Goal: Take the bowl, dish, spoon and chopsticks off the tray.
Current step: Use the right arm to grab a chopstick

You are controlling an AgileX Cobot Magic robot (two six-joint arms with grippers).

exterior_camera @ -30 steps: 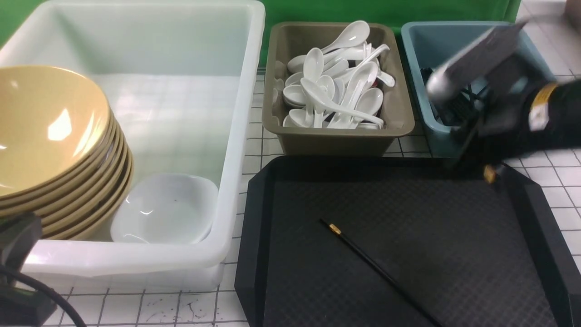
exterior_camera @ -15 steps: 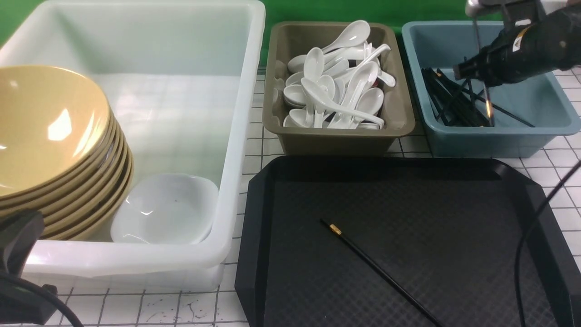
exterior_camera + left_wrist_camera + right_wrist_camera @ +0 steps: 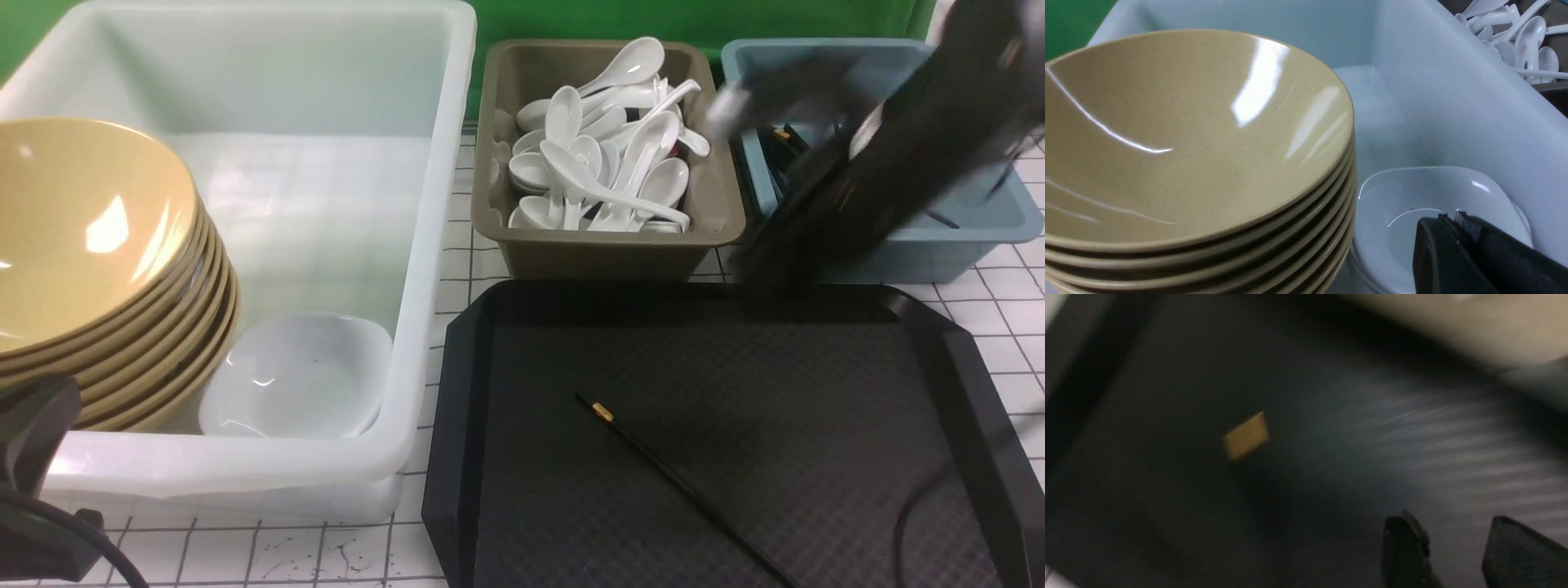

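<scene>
One black chopstick (image 3: 678, 483) with a gold band (image 3: 1246, 435) lies slanted on the black tray (image 3: 939, 343). My right gripper (image 3: 1449, 518) is open and empty over the tray floor. In the front view its arm (image 3: 857, 188) is a dark blur reaching from above the blue tub down to the tray's far edge. The yellow bowl (image 3: 73, 220) tops a stack in the white tub, and the white dish (image 3: 302, 376) sits beside it. My left gripper (image 3: 1453, 214) is shut and empty in front of that stack. White spoons (image 3: 604, 147) fill the olive tub.
The white tub (image 3: 433, 245) stands left of the tray, with the olive tub (image 3: 604, 253) behind the tray and the blue tub (image 3: 980, 229) at the back right. The blurred arm mostly hides the dark sticks in the blue tub. The table is white tile.
The right arm carried a chopstick up over the blue tub, then swung down and left to the tray's far edge. Its jaws now stand apart and empty. The left arm stayed still.
</scene>
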